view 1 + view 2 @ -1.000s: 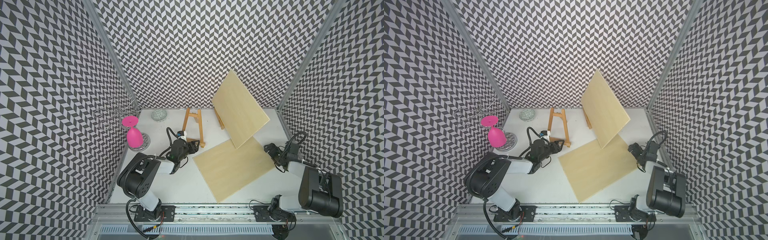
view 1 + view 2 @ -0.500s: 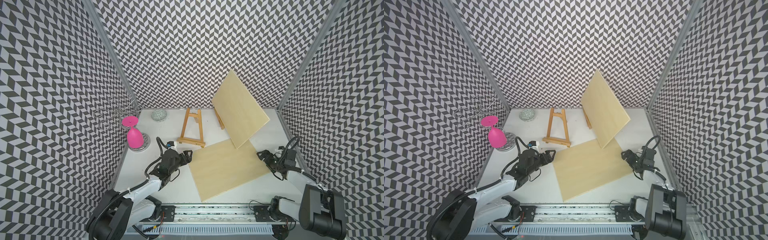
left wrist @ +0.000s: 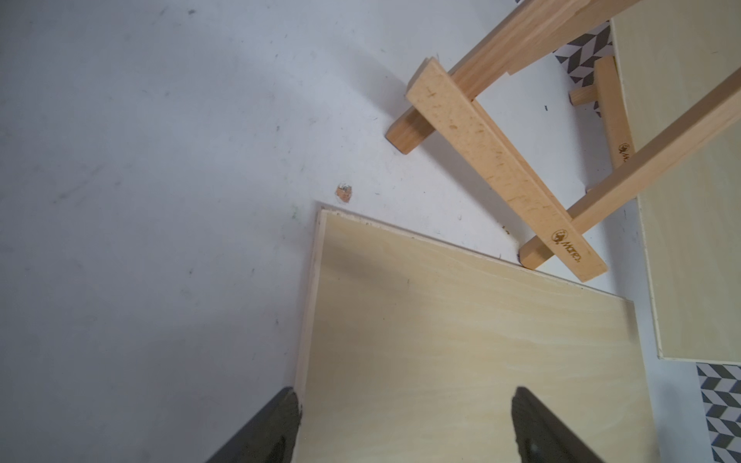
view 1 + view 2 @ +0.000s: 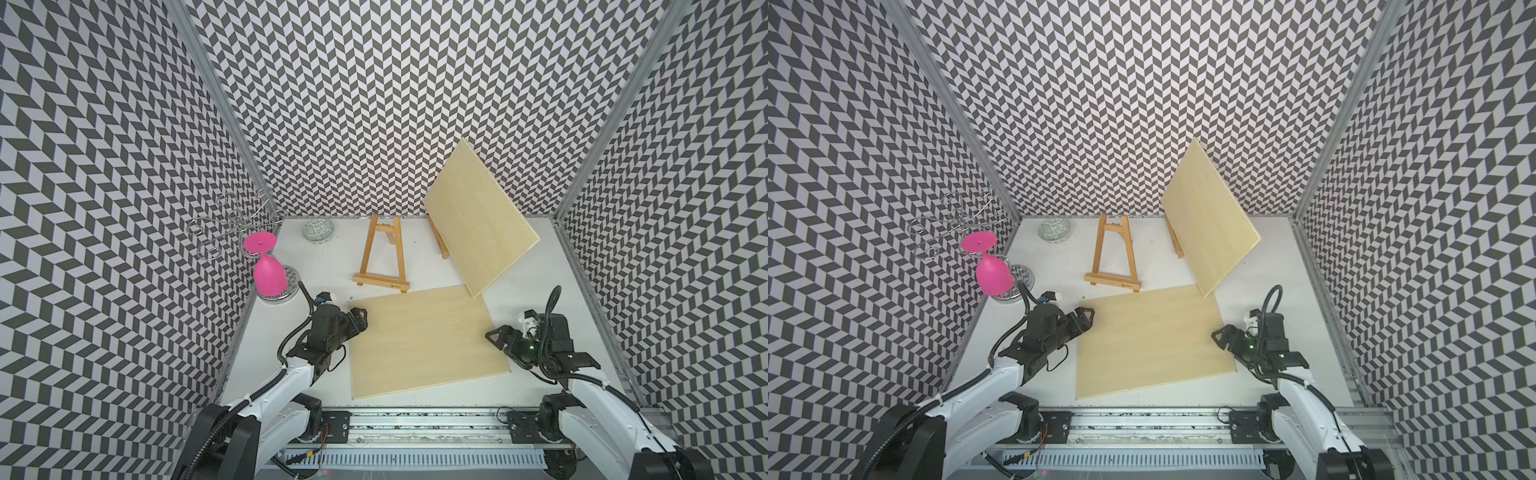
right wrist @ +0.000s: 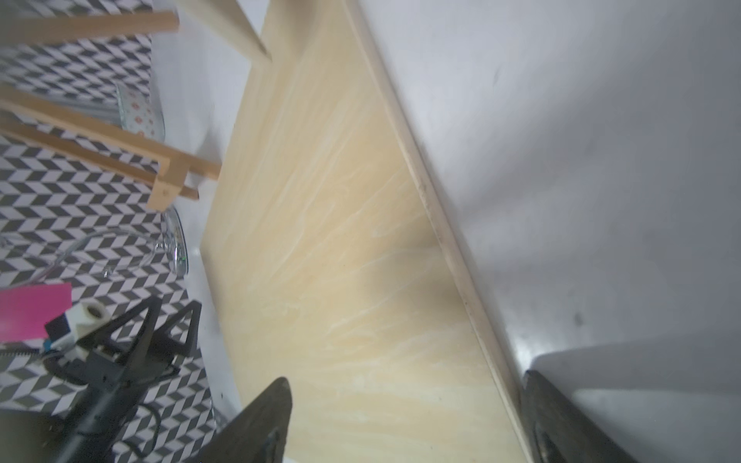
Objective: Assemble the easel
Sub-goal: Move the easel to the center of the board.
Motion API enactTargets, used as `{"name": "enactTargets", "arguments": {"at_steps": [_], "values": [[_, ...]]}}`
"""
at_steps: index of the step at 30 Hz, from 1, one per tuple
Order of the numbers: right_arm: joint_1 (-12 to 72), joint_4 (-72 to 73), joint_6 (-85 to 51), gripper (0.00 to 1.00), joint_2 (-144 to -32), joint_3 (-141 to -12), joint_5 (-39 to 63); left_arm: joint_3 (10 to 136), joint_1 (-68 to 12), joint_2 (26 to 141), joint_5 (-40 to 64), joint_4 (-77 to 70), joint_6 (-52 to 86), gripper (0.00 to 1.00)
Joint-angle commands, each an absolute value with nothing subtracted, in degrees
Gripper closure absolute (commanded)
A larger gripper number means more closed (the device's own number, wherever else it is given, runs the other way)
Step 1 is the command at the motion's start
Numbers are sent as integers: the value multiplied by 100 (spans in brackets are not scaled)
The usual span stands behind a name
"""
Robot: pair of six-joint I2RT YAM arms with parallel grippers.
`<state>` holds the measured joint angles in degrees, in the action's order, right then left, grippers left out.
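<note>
Your left gripper [image 3: 407, 395] stands wide above the board's [image 3: 461, 340] corner, one finger [image 3: 276, 425] at its edge. Your right gripper [image 5: 407, 381], wide too, straddles the board's opposite edge. The easel [image 4: 382, 257] stands upright just ahead of your left jaws, beside the board.

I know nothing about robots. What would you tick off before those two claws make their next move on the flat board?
1. Left claw open: ok, jaws apart at the flat board's left edge.
2. Right claw open: ok, jaws apart at its right edge.
3. Board gripped: not ok, it lies unheld on the table.
4. Empty easel upright, ledge free: ok.
5. Clear lifting path: cannot tell; the leaning board's lower corner hangs near the flat board's far right corner.
</note>
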<state>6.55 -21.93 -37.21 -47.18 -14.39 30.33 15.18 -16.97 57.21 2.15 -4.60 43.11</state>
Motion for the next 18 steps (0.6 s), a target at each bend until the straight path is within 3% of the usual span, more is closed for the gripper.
{"name": "enactTargets", "arguments": {"at_steps": [1,7,13,18], "values": [[1292,-2768,-4039,12,-4639,-1378,3064,1538,-1493,5581,2,-203,4230,16],[1490,-2528,-3375,5,-5191,-1751,2162,1618,-1253,5542,62,110,4080,13],[1561,-1938,-3116,5,-6138,-2028,2220,1714,-1108,5555,37,314,3859,8],[2571,-1589,-3617,5,-6609,-2097,2193,1700,-772,5660,284,133,3789,4]]}}
